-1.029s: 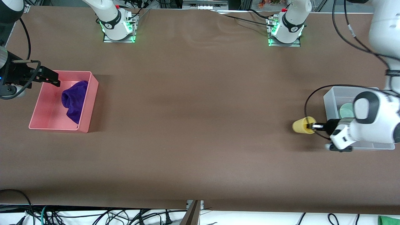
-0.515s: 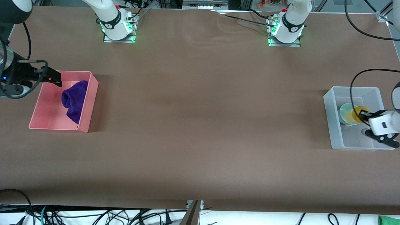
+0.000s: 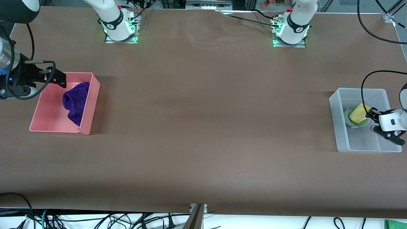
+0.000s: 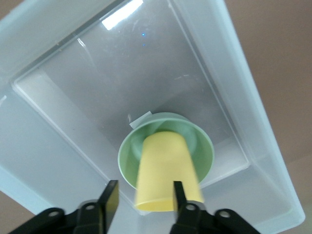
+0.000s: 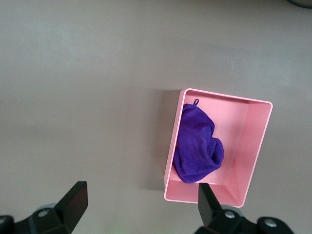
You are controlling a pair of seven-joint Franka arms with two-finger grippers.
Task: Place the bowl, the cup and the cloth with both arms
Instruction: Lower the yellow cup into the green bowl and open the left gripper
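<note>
Over the clear bin: my left gripper (image 4: 145, 197) hangs above the clear plastic bin (image 3: 334, 109) at the left arm's end of the table.
Left fingers: my fingers (image 4: 110, 196) stand a little apart, one to each side of the cup's open end; I cannot tell whether they touch it.
Cup: the yellow cup (image 3: 358, 113) lies tilted, its narrow base down inside the bowl.
Bowl: the mint-green bowl (image 3: 349, 112) sits on the bin's floor, toward the bin's end farther from the front camera.
Right gripper: my right gripper (image 5: 141, 202) hovers over the edge of the pink bin (image 3: 89, 108) at the right arm's end of the table.
Right fingers: spread wide, with nothing between them.
Cloth: the purple cloth (image 3: 75, 101) lies bunched in the pink bin, against the wall that faces the table's middle.
Table: brown surface (image 3: 203, 127) under both bins.
</note>
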